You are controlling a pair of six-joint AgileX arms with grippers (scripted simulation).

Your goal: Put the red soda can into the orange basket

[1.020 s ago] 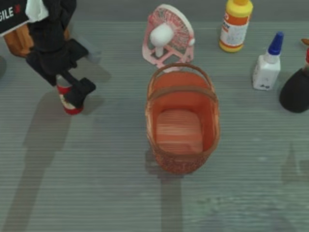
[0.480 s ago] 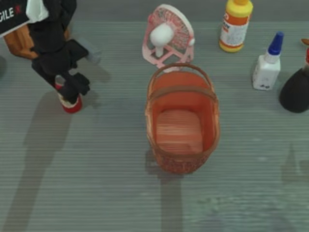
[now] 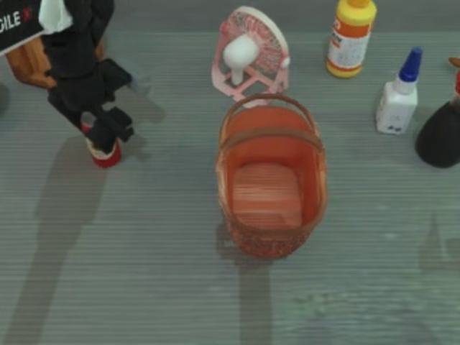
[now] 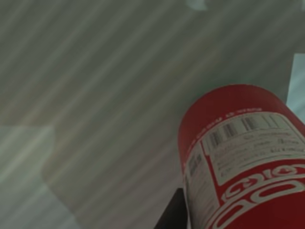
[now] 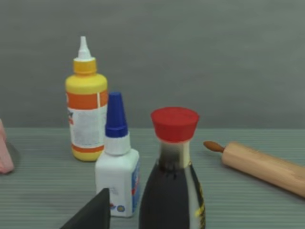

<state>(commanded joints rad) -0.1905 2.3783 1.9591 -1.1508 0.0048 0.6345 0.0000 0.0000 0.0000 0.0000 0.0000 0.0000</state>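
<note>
The orange basket (image 3: 272,176) stands near the middle of the table, its mouth up and its hoop handle arching across the far half, so the nearer half of the opening looks like the freer way in, by my reckoning. Behind it, just beside its far rim, stands the pink-white fan (image 3: 249,52); the yellow-capped orange bottle (image 3: 351,36) and the blue-tipped glue bottle (image 3: 399,92) are off toward the table's right.

I have my left arm reaching down at the table's far left, forearm steep, wrist turned so the left gripper (image 3: 103,135) comes at the red soda can (image 3: 105,152) from above. The can is upright, well apart from the basket. The jaws sit either side of the can's upper part and, as far as I can judge, pinch it; the left wrist view shows the can's label (image 4: 248,148) right against the camera. Whether it is off the table, I cannot tell.

My right arm is parked at the right edge; I cannot tell how its jaws stand.
</note>
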